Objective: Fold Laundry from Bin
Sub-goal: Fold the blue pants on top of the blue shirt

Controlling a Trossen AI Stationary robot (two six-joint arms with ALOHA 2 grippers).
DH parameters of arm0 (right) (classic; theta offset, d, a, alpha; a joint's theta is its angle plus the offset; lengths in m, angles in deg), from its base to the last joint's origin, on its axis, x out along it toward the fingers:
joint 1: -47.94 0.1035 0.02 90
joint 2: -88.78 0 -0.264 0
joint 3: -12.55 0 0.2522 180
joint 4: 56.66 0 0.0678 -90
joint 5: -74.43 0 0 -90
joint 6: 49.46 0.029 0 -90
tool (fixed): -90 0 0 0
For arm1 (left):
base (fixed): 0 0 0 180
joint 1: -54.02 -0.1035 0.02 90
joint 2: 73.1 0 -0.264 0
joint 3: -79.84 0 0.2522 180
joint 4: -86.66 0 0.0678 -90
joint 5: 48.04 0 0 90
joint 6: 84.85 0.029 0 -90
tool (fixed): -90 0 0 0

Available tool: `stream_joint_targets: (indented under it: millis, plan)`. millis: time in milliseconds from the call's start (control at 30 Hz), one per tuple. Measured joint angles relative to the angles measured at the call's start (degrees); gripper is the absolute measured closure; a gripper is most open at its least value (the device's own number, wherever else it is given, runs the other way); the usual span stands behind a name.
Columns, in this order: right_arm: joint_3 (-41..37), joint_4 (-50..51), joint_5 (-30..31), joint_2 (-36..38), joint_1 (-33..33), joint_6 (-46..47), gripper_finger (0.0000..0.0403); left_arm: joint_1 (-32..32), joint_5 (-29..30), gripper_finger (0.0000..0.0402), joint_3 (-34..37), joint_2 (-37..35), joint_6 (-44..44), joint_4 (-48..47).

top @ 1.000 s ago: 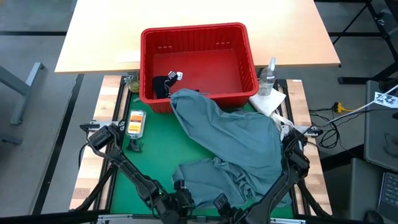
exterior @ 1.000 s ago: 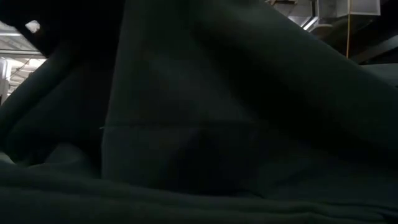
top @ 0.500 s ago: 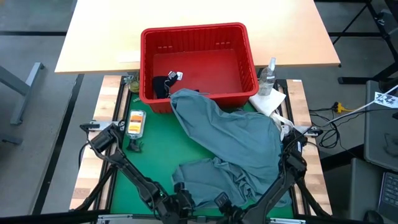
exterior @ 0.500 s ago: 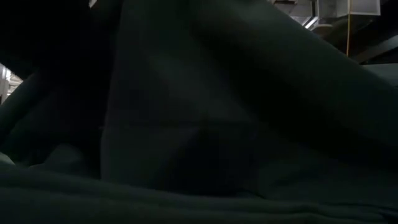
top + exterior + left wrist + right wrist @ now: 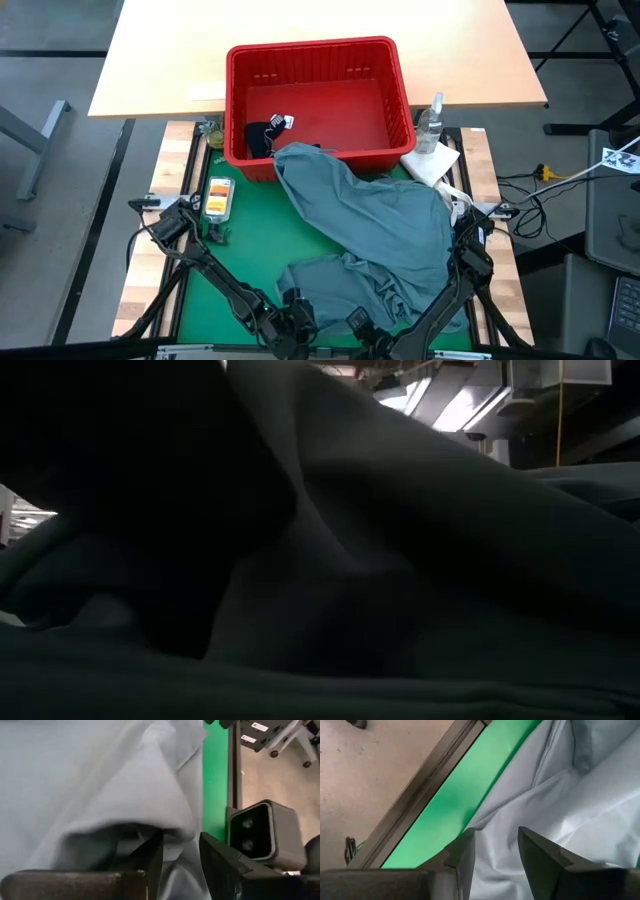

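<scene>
At 6 o'clock on the green mat, both grippers sit at the near hem of the grey-blue garment. Left gripper and right gripper: fingers parted, cloth between them; whether either has it gripped, cannot tell. The garment's far end hangs on the bin rim at 12 o'clock.

Risk: pulling toward 6 o'clock may snag there and drag the bin.

Your left arm reaches from about 9 o'clock down toward 6 o'clock, and its left end effector sits low with the fingers parted around a fold of the grey-blue garment. Your right arm mirrors it from 3 o'clock, and the right end effector sits open at the same cloth's edge.
</scene>
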Motion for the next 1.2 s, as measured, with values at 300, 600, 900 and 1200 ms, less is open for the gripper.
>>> stream_joint_targets:
  millis: [300, 600, 900, 1200]
  plan:
    - [-5.8, -2.9, -0.7, 0.0, 0.0, 0.0, 0.0254, 0.0, -0.2, 0.0346, 0.0, 0.0, 0.0, 1.1]
    - [-6.8, -3.9, -0.6, 0.0, 0.0, 1.2, 0.0349, 0.0, -2.2, 0.0398, 0.0, -0.5, 0.1, 1.5]
    - [-4.3, -4.9, -0.6, 0.0, 0.0, 2.7, 0.0367, 0.0, -5.7, 0.04, 0.0, -6.2, 0.5, -0.1]
    - [3.0, -9.5, 0.1, 0.0, 0.0, 3.0, 0.0387, 0.1, -12.1, 0.0401, 0.0, -15.1, 0.4, -5.6]
